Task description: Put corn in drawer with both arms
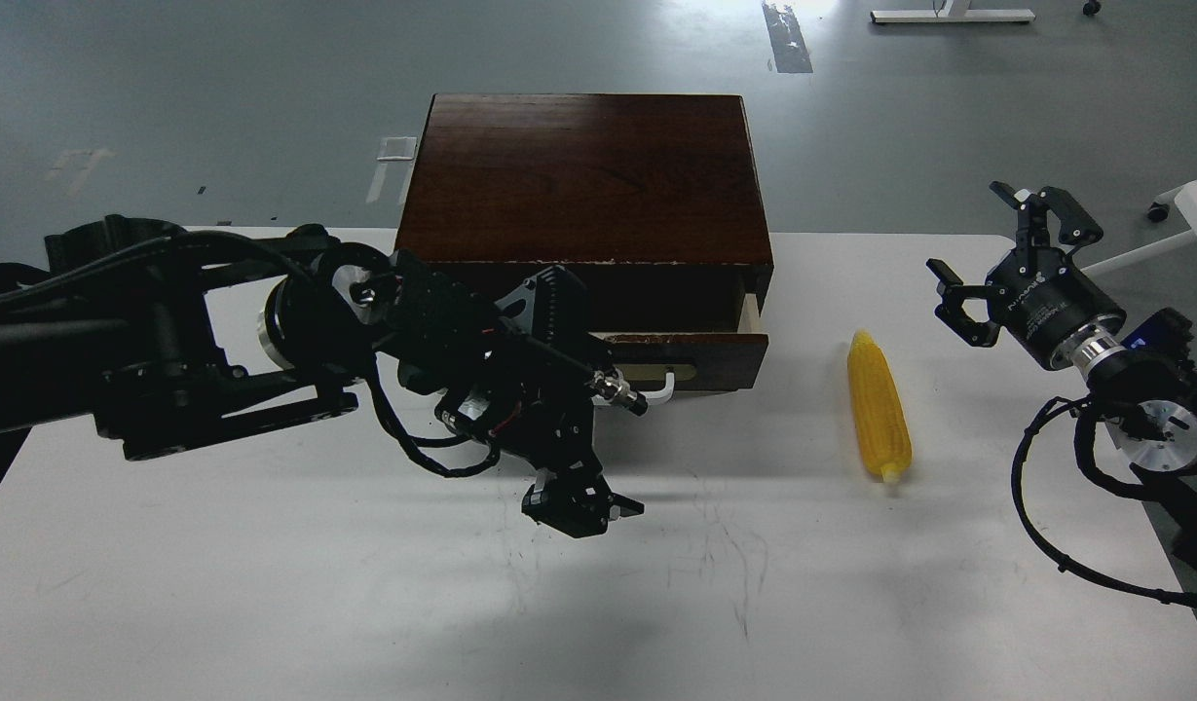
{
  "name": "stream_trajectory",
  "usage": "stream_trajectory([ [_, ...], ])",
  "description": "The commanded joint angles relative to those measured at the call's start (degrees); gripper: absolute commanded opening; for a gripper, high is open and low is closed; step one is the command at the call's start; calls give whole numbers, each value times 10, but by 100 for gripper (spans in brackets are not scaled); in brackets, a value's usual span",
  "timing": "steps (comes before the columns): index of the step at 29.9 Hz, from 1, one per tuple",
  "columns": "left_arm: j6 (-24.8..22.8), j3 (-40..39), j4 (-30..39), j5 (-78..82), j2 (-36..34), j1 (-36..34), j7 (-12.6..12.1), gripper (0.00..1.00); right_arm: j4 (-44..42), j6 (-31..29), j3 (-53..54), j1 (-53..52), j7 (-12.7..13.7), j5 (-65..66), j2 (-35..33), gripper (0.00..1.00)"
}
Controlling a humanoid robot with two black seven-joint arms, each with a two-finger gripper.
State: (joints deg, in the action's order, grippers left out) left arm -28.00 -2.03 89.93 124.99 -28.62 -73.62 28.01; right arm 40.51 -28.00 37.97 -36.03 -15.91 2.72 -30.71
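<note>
The corn [879, 404], a yellow tapered cob, lies on the white table [267, 584] to the right of the dark wooden box [583, 175]. The drawer [715, 358] stands pulled partly out of the box, with a pale wood side showing at its right end. My left gripper [598, 394] is at the left part of the drawer's white bar handle [662, 386] and covers it; the drawer comes out with it. One dark finger [579, 506] hangs below. My right gripper [992, 258] is open and empty, right of the corn and above the table.
The right arm's cables [1046, 526] loop over the table's right edge. Grey floor lies beyond the table, with a white stand [949, 15] at the far back.
</note>
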Motion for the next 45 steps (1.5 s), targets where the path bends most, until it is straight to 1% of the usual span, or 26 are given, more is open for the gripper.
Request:
stream_trajectory([
  [1,0,-9,0,0,-7,-17,0,99,0,0,1,0,0,-1,-5,100],
  [4,0,-24,0,-66,-26,-28,0,99,1,0,2,0,0,-1,-8,100],
  [6,0,-69,-6,-188,-36,-25,0,99,3,0,2,0,-1,-1,-12,100],
  [7,0,-80,-6,-225,-39,-23,0,99,4,0,2,0,-2,-1,-13,100],
  [8,0,-95,-12,-295,-50,-19,0,99,4,0,2,0,-3,-1,-13,100],
  [10,0,-105,-19,-376,-65,-7,0,99,5,0,2,0,-3,-1,-13,100],
  [14,2,-110,-33,-638,-112,45,0,99,5,0,2,0,-3,-1,-13,100],
  [16,21,-110,-34,-699,-123,70,0,99,5,0,1,0,-3,-1,-13,100],
  [19,73,-113,-53,-818,-136,130,0,99,6,0,0,0,-3,0,-16,100],
  [20,90,-125,-61,-863,-137,155,0,99,9,0,-2,0,-3,0,-19,100],
  [21,96,-135,-66,-882,-138,171,0,99,12,0,-3,0,-3,1,-21,100],
  [22,103,-163,-77,-917,-138,208,0,99,19,0,-4,0,-3,1,-25,100],
  [24,106,-198,-88,-943,-138,242,0,99,27,0,-6,0,-3,3,-33,100],
  [25,106,-232,-101,-961,-137,274,0,99,37,0,-9,0,-3,5,-46,100],
  [26,105,-261,-114,-976,-135,302,0,99,49,0,-14,0,-3,15,-58,100],
  [28,99,-291,-132,-1007,-135,338,0,99,68,0,-18,0,-3,53,-76,100],
  [30,96,-304,-143,-1029,-135,356,0,99,82,0,-18,0,-3,86,-88,100],
  [34,85,-343,-170,-1060,-133,401,0,99,128,0,-18,-4,-3,204,-138,100],
  [38,64,-368,-188,-1062,-132,425,0,99,152,0,-18,-11,-3,313,-168,100],
  [39,60,-373,-193,-1062,-131,429,0,99,160,0,-18,-14,-3,363,-181,100],
  [40,59,-373,-194,-1062,-131,430,0,99,165,0,-18,-17,-3,389,-187,100],
  [42,59,-374,-194,-1062,-132,431,0,99,185,0,-18,-26,-5,490,-200,100],
  [44,59,-374,-194,-1062,-132,432,0,99,197,0,-19,-27,-5,539,-204,100],
  [45,58,-374,-194,-1063,-132,432,0,99,206,0,-20,-29,-5,588,-204,100],
])
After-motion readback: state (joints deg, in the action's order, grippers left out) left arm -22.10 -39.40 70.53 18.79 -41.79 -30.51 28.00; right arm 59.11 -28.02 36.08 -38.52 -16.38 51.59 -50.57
